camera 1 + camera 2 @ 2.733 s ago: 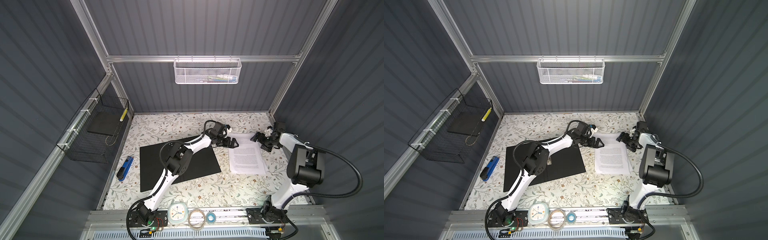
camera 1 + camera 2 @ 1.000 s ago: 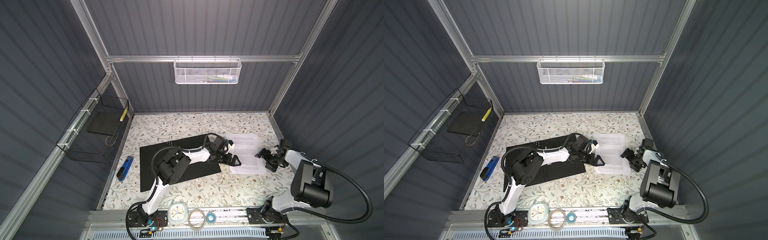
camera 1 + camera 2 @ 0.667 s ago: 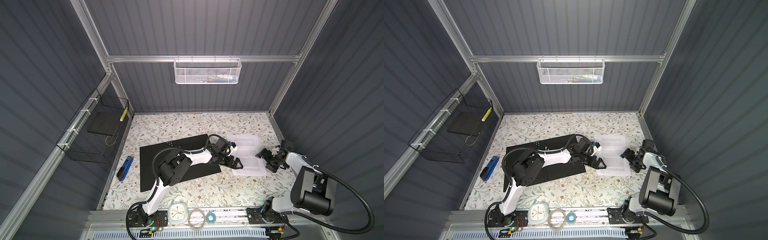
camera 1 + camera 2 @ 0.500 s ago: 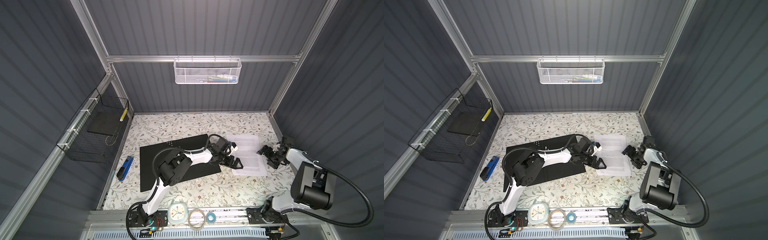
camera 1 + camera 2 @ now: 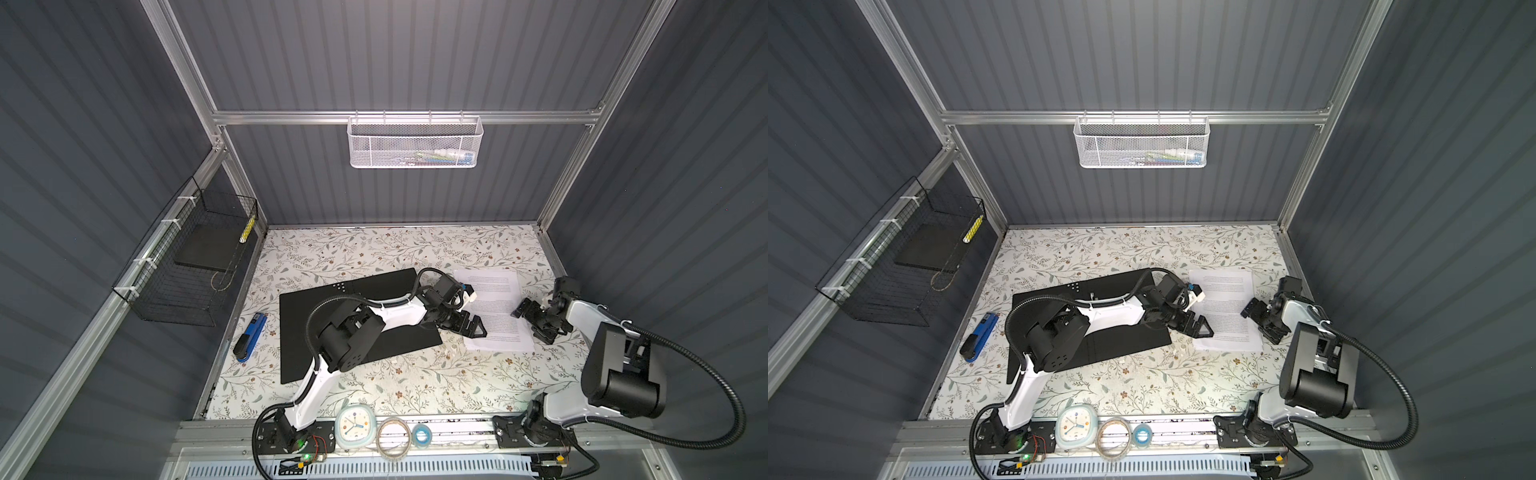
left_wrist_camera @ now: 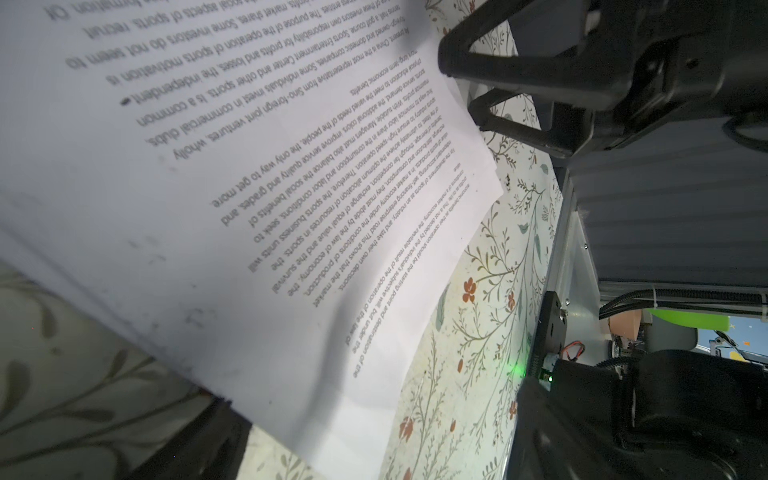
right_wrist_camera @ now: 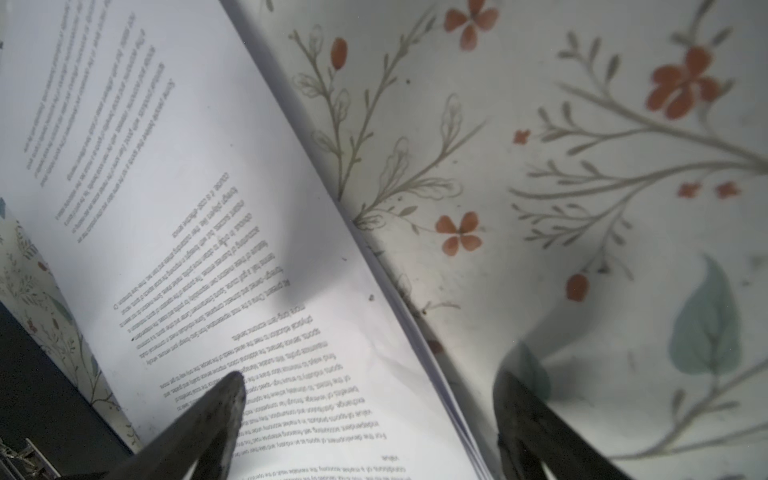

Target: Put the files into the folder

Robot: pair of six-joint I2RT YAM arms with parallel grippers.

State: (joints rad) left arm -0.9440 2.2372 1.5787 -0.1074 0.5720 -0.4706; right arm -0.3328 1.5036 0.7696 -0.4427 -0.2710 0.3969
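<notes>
Right tool (image 5: 530, 324) wide open astride the files' (image 5: 494, 291) right edge, left tool (image 5: 469, 328) open at their left edge.

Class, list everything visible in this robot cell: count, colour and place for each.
table: one, floral, cell floor
folder: one, open, black inside, table's centre-left
files: one stack, white, right of folder
stapler: one, blue-black, table's left edge
mesh basket: one, white, back rail
wire basket: one, black, left wall
clock: one, white-faced, front rail
tape roll: one, pale, beside clock
tape ring: one, blue, beside tape roll
left gripper: one, black, open, at files' left edge
right gripper: one, black, open, straddling files' right edge
</notes>
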